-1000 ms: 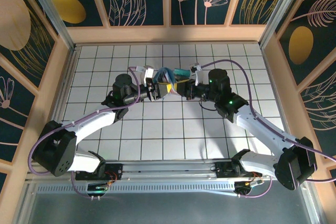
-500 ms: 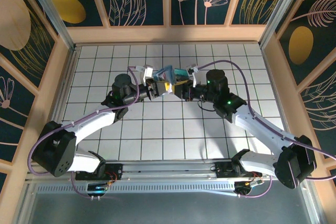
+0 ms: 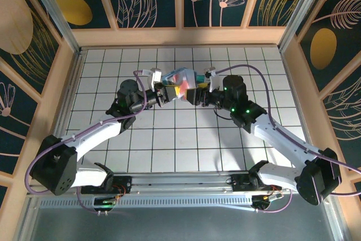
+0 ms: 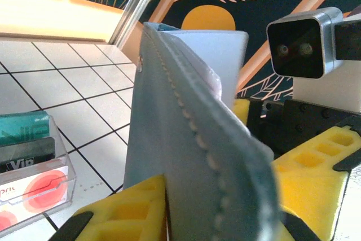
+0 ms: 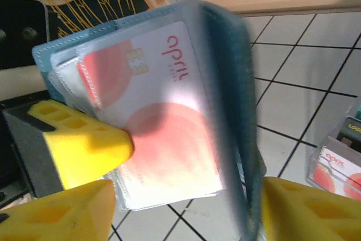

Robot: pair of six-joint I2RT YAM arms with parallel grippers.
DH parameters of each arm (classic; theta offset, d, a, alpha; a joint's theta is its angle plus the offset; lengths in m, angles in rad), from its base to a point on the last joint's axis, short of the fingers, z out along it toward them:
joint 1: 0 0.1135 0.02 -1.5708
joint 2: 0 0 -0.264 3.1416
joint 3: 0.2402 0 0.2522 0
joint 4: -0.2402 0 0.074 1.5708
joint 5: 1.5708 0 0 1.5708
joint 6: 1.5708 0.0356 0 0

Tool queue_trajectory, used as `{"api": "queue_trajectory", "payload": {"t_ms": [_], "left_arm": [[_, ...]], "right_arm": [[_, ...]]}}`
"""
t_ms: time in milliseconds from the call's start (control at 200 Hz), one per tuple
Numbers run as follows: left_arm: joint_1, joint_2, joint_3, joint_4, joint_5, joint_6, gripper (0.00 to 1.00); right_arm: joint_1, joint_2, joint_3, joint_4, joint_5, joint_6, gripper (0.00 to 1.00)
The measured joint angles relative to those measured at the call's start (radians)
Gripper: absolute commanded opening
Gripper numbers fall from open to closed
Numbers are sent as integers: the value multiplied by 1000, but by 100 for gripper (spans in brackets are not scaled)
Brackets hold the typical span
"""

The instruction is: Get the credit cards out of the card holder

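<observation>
You have the card holder (image 3: 181, 80) up off the tiled floor (image 3: 186, 139), held in the air between both arms toward 12 o'clock from the floor's middle, opened like a book. Your left gripper (image 3: 167, 91) comes at it from 9 o'clock and is clamped on 1 panel. In the left wrist view the stitched slate-blue edge rises from between the yellow fingers (image 4: 121, 215), and in the right wrist view 1 of those fingers presses on the clear sleeve at 9 o'clock of the card. Your right gripper (image 3: 198, 94) reaches in from 3 o'clock with its jaws partly open. The other panel, blurred, stands between them close to the finger at 5 o'clock of that view, and you cannot tell whether it touches. 1 whitish-pink credit card (image 5: 161, 134) with red blotches and a gold chip sits in the inner sleeve, and a 2nd sleeve edge shows behind it at 10 o'clock. The right wrist's camera (image 4: 299, 46) sits at 2 o'clock of the left wrist view, beyond the holder. More credit cards (image 4: 34, 182), a teal one above pink-red ones, stand in a clear case (image 4: 67, 165) on the tiles at 8 o'clock of the left wrist view. That case also appears at 4 o'clock of the right wrist view, near the holder but apart from it.
</observation>
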Motion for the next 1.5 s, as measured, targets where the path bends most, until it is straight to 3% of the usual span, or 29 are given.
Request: {"api": "queue_trajectory", "payload": {"t_ms": [200,305,420,480,556,631,736,831,996,1501], "left_arm": [[-6,-5,0,-5,35,18,16],[-6,-5,0,-5,52,22,17],[-6,-11,0,-11,60,27,17],[-6,-19,0,-16,60,30,20],[-6,-30,0,-19,60,35,29],[-6,-37,0,-18,63,39,39],[-6,-37,0,-14,77,33,45],[-6,-35,0,-12,85,27,57],[-6,-19,0,-11,77,18,61],[-6,-12,0,-113,-132,52,44]], "right_arm": [[0,19,43,-25,7,0,73],[0,19,50,-36,22,0,68],[0,19,51,-47,49,0,50],[-4,19,51,-55,60,9,33],[-11,14,51,-63,67,11,19],[-16,5,51,-66,68,14,9],[-17,-1,50,-66,65,30,0],[-17,-1,50,-67,51,37,0],[-13,-1,50,-67,43,53,0],[3,-6,50,-146,51,58,0]]}}
